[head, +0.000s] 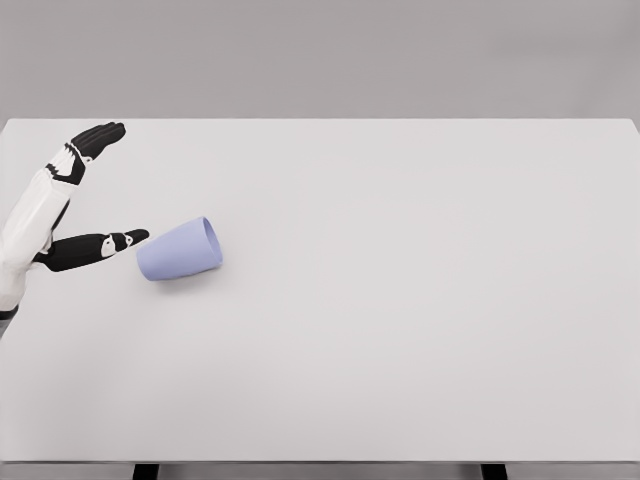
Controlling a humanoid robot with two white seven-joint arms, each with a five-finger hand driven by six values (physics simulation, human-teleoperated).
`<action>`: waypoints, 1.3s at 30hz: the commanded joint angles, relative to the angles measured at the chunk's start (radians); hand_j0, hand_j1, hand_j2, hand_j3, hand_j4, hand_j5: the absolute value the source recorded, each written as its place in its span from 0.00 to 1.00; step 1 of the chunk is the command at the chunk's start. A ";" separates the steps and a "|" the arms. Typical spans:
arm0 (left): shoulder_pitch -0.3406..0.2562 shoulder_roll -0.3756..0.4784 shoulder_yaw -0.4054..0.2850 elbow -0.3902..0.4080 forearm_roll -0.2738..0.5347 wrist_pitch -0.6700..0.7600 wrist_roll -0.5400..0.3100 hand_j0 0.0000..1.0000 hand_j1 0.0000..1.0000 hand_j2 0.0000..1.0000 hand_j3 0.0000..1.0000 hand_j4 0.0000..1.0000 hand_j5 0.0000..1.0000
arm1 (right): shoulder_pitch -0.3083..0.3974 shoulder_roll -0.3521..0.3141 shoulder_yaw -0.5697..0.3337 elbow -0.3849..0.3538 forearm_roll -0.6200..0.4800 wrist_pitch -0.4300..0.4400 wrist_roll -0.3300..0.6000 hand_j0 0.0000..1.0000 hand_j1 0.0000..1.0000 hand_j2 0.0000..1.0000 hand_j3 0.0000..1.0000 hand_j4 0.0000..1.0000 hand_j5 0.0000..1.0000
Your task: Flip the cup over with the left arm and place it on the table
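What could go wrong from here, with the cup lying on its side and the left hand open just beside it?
1. The cup lies on its side on the table, so a nudge from the nearby thumb could roll it away before any grasp.
2. The left hand is spread wide and holds nothing; closing off-centre may pinch only the closed end nearest it and let the cup slip during the flip.

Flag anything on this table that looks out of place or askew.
The cup is tipped over: it lies on its side on the table, left of the middle, its wider end up and to the right. The left hand is open just left of it, not touching. Nothing looks spilled.
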 commanded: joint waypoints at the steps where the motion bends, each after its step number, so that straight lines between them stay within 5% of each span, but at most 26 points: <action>1: 0.000 0.002 -0.003 0.000 0.007 0.000 0.001 1.00 1.00 1.00 1.00 1.00 1.00 | -0.002 0.000 0.002 0.000 0.001 0.000 0.000 1.00 1.00 1.00 1.00 1.00 1.00; 10: -0.002 0.040 -0.012 0.000 0.006 0.000 0.001 1.00 1.00 1.00 1.00 1.00 1.00 | 0.000 0.000 -0.001 0.000 0.000 0.000 0.001 1.00 1.00 1.00 1.00 1.00 1.00; 23: -0.012 0.209 -0.141 0.000 0.015 0.000 0.001 1.00 1.00 1.00 1.00 1.00 1.00 | 0.000 0.000 -0.001 0.000 0.000 0.000 0.001 1.00 1.00 1.00 1.00 1.00 1.00; 25: -0.054 0.258 -0.188 0.000 0.030 0.000 0.002 1.00 1.00 1.00 1.00 1.00 1.00 | 0.002 0.000 -0.001 0.000 0.000 0.000 0.001 1.00 1.00 1.00 1.00 1.00 1.00; 27: -0.101 0.384 -0.312 0.000 0.148 0.039 0.008 1.00 1.00 1.00 1.00 1.00 1.00 | 0.000 0.000 -0.001 0.000 0.000 0.000 0.001 1.00 1.00 1.00 1.00 1.00 1.00; 31: -0.117 0.574 -0.398 0.000 0.318 0.047 0.010 1.00 1.00 1.00 1.00 1.00 1.00 | 0.002 0.000 -0.001 0.000 0.000 0.000 0.001 1.00 1.00 1.00 1.00 1.00 1.00; 34: -0.120 0.654 -0.446 0.000 0.396 0.057 0.010 1.00 1.00 1.00 1.00 1.00 1.00 | 0.002 0.000 -0.001 0.000 0.000 0.000 0.001 1.00 1.00 1.00 1.00 1.00 1.00; 39: -0.124 0.660 -0.480 -0.002 0.486 0.197 0.011 1.00 1.00 1.00 1.00 1.00 1.00 | 0.000 0.000 -0.001 0.000 0.000 0.000 0.001 1.00 1.00 1.00 1.00 1.00 1.00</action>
